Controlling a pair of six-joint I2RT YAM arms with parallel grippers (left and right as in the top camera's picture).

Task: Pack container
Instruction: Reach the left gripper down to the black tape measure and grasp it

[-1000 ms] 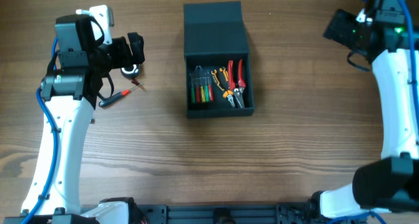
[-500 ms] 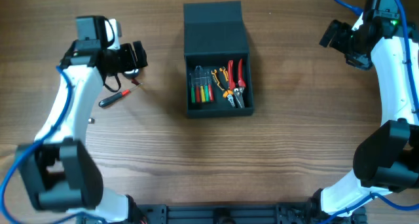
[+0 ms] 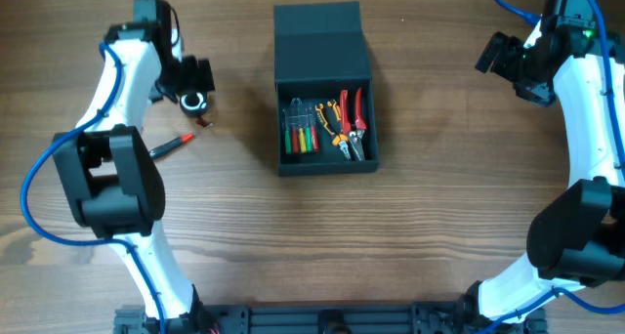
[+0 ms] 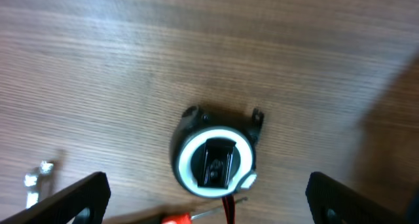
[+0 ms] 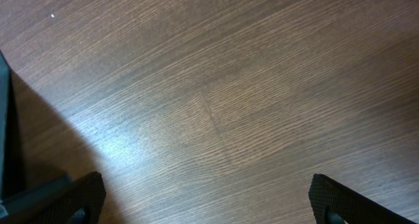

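Observation:
The container (image 3: 323,41) is a dark box at the table's middle, its flap lid folded back at the far side. Green and red screwdrivers (image 3: 300,131) and orange and red pliers (image 3: 348,125) lie inside. My left gripper (image 3: 193,78) hangs open over a round black tape measure with a white ring (image 3: 193,103). In the left wrist view that tape measure (image 4: 213,160) lies on the wood between my wide-apart fingertips (image 4: 84,196), untouched. A red-and-black screwdriver (image 3: 170,145) lies just nearer. My right gripper (image 3: 495,55) is open over bare wood, right of the container.
A small metal piece (image 4: 36,182) lies on the wood left of the tape measure. The screwdriver's red end and shaft (image 4: 196,217) show at the bottom of the left wrist view. The container's dark side (image 5: 5,139) edges the right wrist view.
The left arm has swung round, its wrist now farther back, while its gripper stays over the tape measure. The right gripper has shifted slightly left and nearer. Both stay open.

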